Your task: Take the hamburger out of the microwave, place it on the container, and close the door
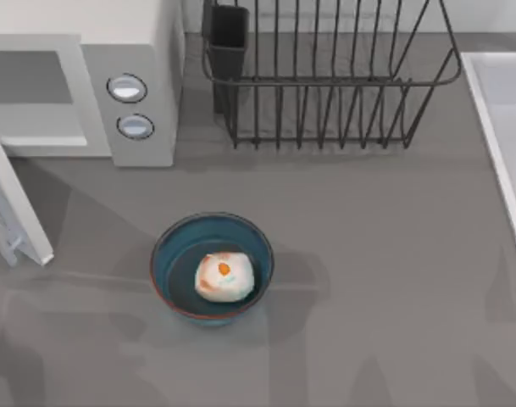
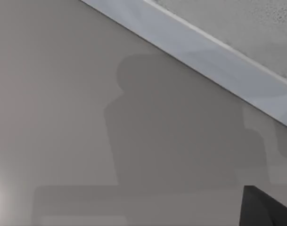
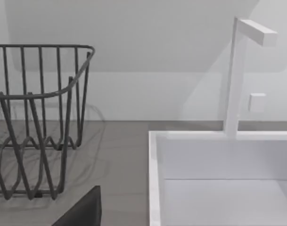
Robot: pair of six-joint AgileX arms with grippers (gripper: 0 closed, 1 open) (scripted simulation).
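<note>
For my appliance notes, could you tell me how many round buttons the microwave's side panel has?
2, both on the microwave panel in the top view: upper button and lower button just below it. Others may be out of frame.

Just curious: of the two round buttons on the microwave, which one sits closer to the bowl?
The lower button, nearer the container than the upper button.

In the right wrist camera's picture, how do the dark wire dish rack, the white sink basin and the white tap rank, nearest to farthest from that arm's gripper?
1. Dark wire dish rack, toward the table's left, and white sink basin, at its right edge: they flank the right gripper and are too close to call.
2. White tap: farthest, at the basin's far rim by the wall.
</note>
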